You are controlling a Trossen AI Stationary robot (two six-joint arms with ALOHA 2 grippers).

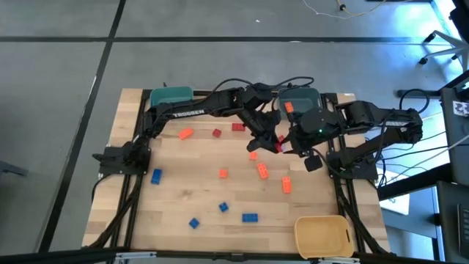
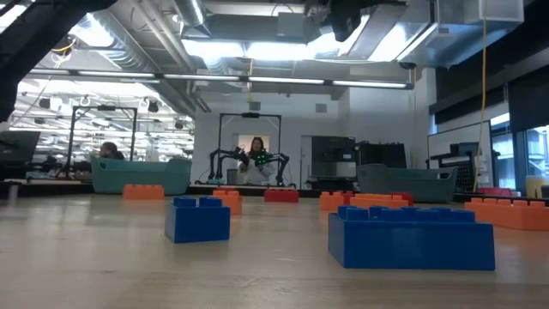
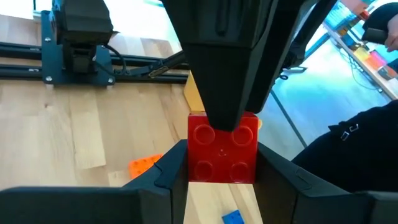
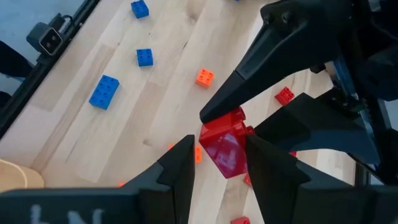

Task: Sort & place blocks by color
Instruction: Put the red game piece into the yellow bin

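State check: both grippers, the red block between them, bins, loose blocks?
left gripper: shut on red block, above the table
right gripper: fingers either side of the same red block, grip unclear
grey-blue bin: holds one orange block
teal bin: contents not visible
yellow bin: empty
loose blocks: flat on table

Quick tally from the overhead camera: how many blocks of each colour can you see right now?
Blue blocks: 4
Orange blocks: 6, one inside the grey-blue bin
Red blocks: 4, including the red block gripped by left gripper
Total: 14
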